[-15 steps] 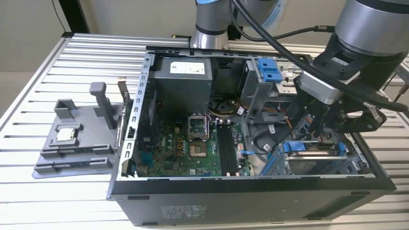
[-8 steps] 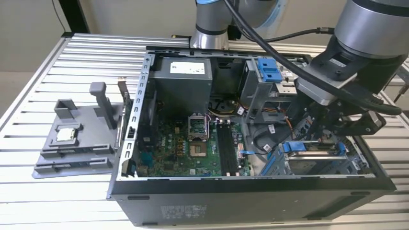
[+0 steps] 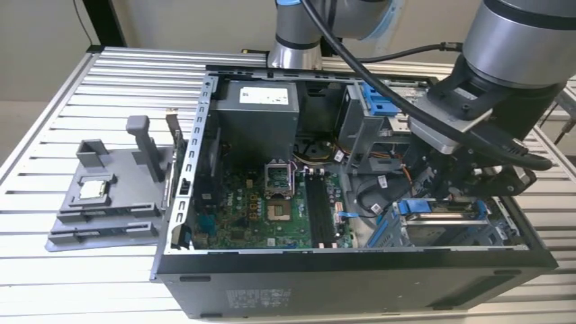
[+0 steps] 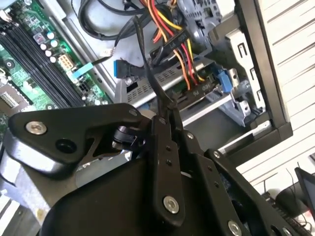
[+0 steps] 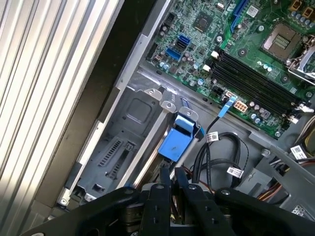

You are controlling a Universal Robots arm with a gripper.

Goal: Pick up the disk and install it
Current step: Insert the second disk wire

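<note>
- gripper [image 3: 447, 197] is down inside the computer case [image 3: 342, 270], at its drive-bay corner
- jaws pinched together over the disk [image 3: 438, 214] and its blue bracket

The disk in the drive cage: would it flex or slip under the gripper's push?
The disk looks like a rigid metal block, so probably no flex. Its blue bracket is plastic and may give slightly. Seated in the drive cage beneath the gripper, it seems unlikely to tip.

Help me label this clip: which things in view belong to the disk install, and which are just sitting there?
Job:
- disk, in the drive cage
- gripper, just above the disk's blue bracket

Lying about:
- grey fixture holding a small chip
- motherboard
- power supply
</note>
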